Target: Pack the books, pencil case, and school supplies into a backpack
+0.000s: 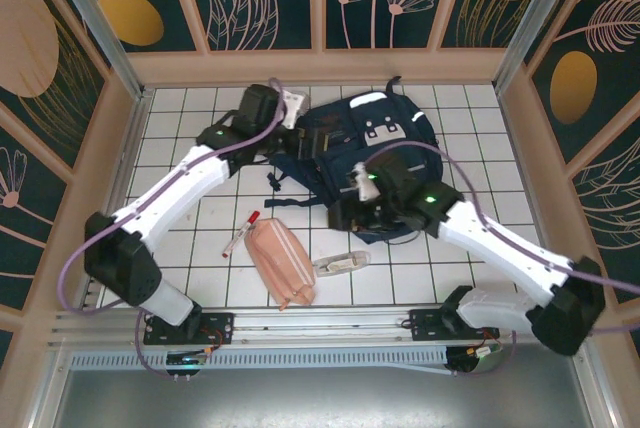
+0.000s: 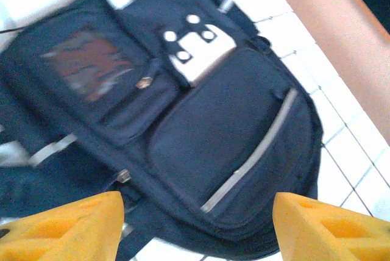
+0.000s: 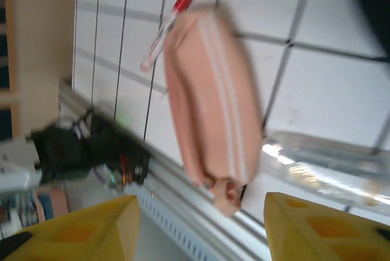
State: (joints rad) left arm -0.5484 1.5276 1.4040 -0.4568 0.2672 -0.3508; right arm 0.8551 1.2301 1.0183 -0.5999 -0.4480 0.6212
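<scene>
With the left gripper released above the navy backpack at far centre, the right gripper, also released and empty, seems due to grasp the salmon-pink pencil case lying near-left.

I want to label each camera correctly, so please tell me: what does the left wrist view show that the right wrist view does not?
Left wrist, not right wrist: the navy backpack front with its white-grey patch and grey stripe.
Right wrist, not left wrist: the salmon-pink pencil case, the red-and-white marker pen beside it, the clear case and the metal edge rail.
Both: the white tiled table, and an open tool with nothing between its yellow tips: the left tool, the right tool.
</scene>
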